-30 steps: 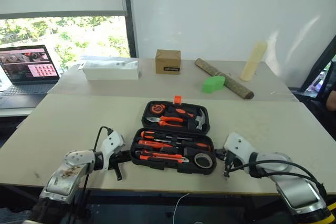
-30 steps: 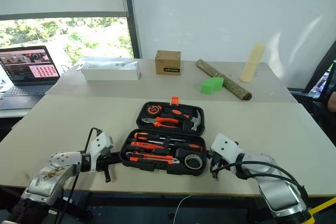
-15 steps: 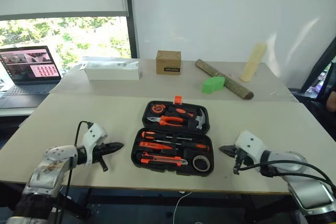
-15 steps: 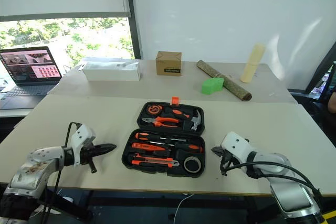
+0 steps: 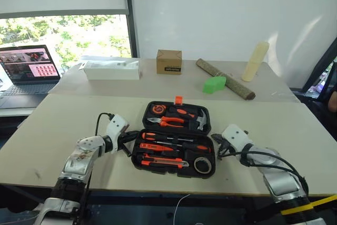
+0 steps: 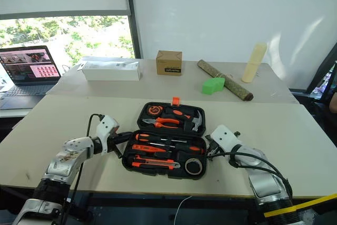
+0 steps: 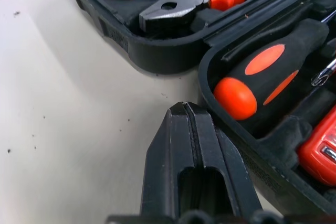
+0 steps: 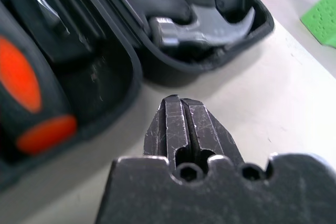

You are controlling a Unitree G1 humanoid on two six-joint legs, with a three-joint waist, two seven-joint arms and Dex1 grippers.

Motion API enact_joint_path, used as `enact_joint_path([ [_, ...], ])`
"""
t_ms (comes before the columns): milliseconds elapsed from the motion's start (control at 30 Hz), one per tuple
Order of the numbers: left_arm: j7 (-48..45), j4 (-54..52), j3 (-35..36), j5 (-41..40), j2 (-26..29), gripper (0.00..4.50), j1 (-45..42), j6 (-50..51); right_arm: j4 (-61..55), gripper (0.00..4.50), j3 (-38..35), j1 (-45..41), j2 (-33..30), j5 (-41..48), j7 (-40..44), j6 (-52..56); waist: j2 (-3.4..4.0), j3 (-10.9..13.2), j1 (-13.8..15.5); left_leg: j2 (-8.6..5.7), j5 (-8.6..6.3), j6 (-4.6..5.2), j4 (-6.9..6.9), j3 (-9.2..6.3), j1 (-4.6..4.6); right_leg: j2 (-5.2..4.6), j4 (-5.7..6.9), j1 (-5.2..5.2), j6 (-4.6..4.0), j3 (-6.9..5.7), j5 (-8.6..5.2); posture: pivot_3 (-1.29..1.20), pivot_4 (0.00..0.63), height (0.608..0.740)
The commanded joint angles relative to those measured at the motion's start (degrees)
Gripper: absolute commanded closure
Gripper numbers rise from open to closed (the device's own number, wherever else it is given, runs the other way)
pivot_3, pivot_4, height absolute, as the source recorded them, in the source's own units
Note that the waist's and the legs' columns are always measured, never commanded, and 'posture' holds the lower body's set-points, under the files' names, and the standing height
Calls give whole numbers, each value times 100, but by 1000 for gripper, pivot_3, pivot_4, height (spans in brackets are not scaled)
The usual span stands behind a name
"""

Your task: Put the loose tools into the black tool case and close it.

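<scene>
Black tool case [image 5: 176, 139] lies open between the closed, empty left gripper [image 7: 185, 109] and right gripper [image 8: 177, 101].

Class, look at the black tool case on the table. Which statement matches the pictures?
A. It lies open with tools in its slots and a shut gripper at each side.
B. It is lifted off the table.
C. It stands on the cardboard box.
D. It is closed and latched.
A: the black tool case lies open on the table, tools in its slots, with the shut left gripper and shut right gripper at its sides.
</scene>
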Motion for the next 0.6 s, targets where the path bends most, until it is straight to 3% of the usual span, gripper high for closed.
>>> enact_joint_path([
  [33, -361, -428, -87, -191, -13, 4500, 62, -186, -139, 4493, 14, -76, -56, 67, 207, -426, 0, 0, 6, 0, -1, 2, 1, 0, -3, -1, -1, -1, 1, -2, 0, 0, 150, 740],
  [467, -499, -1066, 89, -232, 245, 4500, 597, -51, -517, 4493, -230, 296, -384, 224, 528, -279, 0, 0, 16, 1, -6, 11, -9, 0, -5, -3, -5, 0, 6, -2, -2, 0, 150, 740],
  [533, -390, -978, 327, -243, 362, 4500, 553, -55, -843, 4493, -442, 427, -548, 565, 817, -182, 0, 0, 18, 1, -7, 11, -8, 0, -4, -3, -7, 0, 6, -2, -2, 0, 150, 740],
  [567, -268, -919, 618, -404, 430, 4500, 460, 169, -1261, 4493, -688, 513, -602, 1116, 1033, 360, 0, 0, 21, 1, -7, 12, -7, 0, -5, -3, -7, -1, 7, -2, -2, 0, 150, 740],
  [600, -263, -906, 823, -588, 528, 4500, 394, 465, -1643, 4211, -856, 603, -713, 1595, 1221, 1030, -1, 1, 18, 2, -8, 13, -7, -1, -5, -3, -8, -3, 6, -2, -3, 0, 150, 740],
])
